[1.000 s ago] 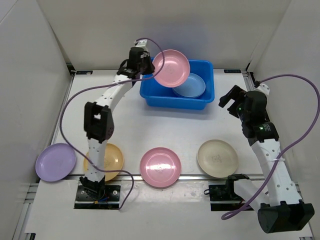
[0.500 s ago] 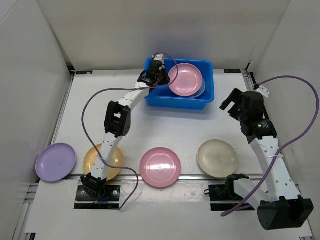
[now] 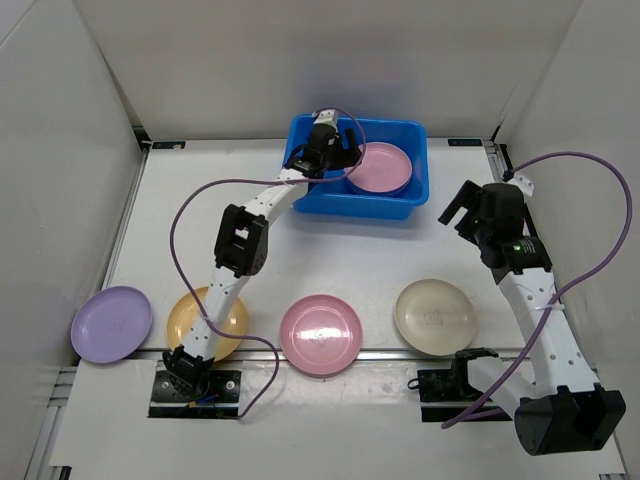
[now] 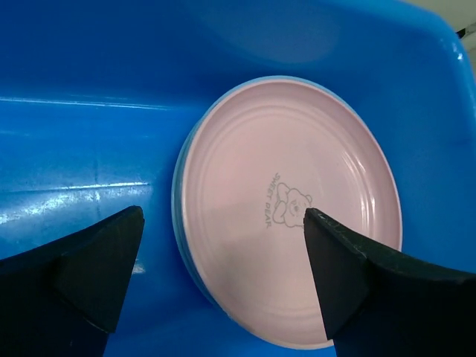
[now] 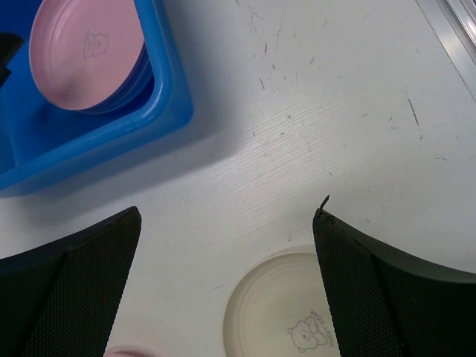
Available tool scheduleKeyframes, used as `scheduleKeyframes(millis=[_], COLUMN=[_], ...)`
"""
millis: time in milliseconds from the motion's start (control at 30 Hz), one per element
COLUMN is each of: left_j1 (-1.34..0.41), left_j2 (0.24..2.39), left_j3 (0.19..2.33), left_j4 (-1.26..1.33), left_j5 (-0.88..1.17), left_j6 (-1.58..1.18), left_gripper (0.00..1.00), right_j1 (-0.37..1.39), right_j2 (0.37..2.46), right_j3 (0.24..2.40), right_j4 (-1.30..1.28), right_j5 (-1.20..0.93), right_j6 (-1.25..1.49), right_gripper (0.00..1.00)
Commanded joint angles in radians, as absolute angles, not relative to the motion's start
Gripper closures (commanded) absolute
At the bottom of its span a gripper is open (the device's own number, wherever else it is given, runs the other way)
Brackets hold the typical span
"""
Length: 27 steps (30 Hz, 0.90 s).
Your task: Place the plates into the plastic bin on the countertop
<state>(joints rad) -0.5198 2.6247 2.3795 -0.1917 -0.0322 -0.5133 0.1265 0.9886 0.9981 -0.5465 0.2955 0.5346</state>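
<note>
White countertop (image 3: pixel 330 250), bin (image 3: pixel 345 205) w/ pink plate (image 4: pixel 245 245) marked maybe "SWEET BEAR"; L+R jaws spread.

bin (image 3: pixel 350 206): seemingly two stacked plates (image 3: pixel 380 167) | countertop (image 3: pixel 350 262) front: four plates (image 3: pixel 320 334)

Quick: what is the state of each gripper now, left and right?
Left gripper: open, empty, above the pink plate in the blue bin.
Right gripper: open, empty.

Two white-shelled arms (image 3: pixel 535 305), black at the joints (image 3: pixel 243 243), trailing purple cables (image 3: pixel 575 153).
</note>
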Motion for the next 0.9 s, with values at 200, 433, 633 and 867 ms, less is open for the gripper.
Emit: scheduleKeyframes(millis=[200,433,633,867], left_j1=[-0.525,-0.543,-0.551,-0.552], left_j2=[2.307,1.995,1.614,1.203], left_j3=[2.246,1.909,1.387,1.026], left_j4=[-0.178,-0.273,-0.273,-0.362], left_j5=[0.043,-0.044,-0.147,-0.179], left_j6=[-0.437,-0.307,-0.333,-0.448], left_gripper=[0.01,0.01,0.01,0.01], right_j1=[0.129,0.190,0.311,0.368], right_j2=[0.979,1.015,1.095,1.190], right_j3=[1.003,0.963,0.923,0.936], right_j4=[-0.594,-0.626,-0.644,-0.696], right_j5=[0.239,0.163,0.202,0.276], right_j6=[0.485,0.466,0.515,0.577], right_gripper=[0.01,0.01,0.01,0.01])
